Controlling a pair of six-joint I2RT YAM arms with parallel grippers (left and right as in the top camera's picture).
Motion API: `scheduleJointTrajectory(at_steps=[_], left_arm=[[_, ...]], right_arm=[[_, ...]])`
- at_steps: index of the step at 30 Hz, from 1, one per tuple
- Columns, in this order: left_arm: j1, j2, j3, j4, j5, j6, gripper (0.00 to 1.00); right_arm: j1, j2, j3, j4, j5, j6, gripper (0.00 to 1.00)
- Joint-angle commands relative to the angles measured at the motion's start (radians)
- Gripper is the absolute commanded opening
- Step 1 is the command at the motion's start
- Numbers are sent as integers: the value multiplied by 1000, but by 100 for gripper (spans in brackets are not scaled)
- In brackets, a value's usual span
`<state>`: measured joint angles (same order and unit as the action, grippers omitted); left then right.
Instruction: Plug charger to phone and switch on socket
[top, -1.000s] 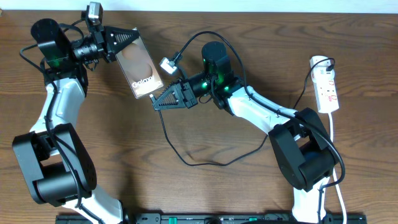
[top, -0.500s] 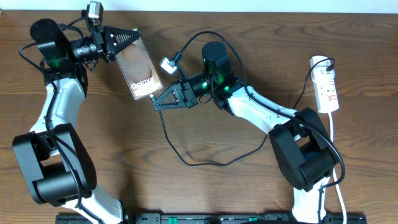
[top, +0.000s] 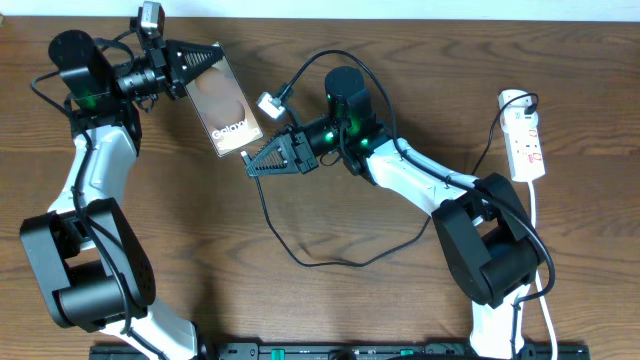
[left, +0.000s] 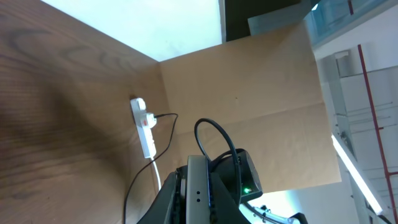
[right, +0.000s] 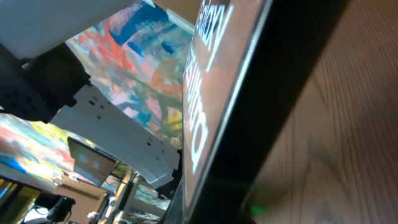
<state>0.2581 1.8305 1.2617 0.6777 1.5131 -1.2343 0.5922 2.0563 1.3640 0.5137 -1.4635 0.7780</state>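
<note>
One phone (top: 226, 108), top edge in left gripper (top: 212, 54) — right gripper (top: 250, 168) by lower end

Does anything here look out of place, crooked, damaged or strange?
Nothing is damaged or spilled. Only the phone is askew: it is turned diagonally to the edge of the table, clamped at its far end by the left gripper. The charger sprawls in a loose loop.

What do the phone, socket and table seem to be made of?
The phone: a glossy, glass-like face, probably, since it mirrors the room in the right wrist view. The socket: smooth white plastic, by its moulded look. The table: wood or wood-look laminate, matte brown with visible grain.
</note>
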Motion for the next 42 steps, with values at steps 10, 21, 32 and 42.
scheduleJointTrajectory(at_steps=[10, 21, 32, 42], left_arm=[[-1, -22, -1, 13, 26, 27, 7], [-2, -22, -1, 13, 35, 37, 7], [-2, -22, -1, 21, 50, 37, 8], [-2, -22, -1, 21, 32, 37, 8]], right_arm=[[-5, 3, 5, 3, -13, 3, 1], [-7, 3, 5, 3, -12, 3, 1], [-9, 3, 5, 3, 7, 15, 1], [-8, 3, 5, 3, 14, 16, 1]])
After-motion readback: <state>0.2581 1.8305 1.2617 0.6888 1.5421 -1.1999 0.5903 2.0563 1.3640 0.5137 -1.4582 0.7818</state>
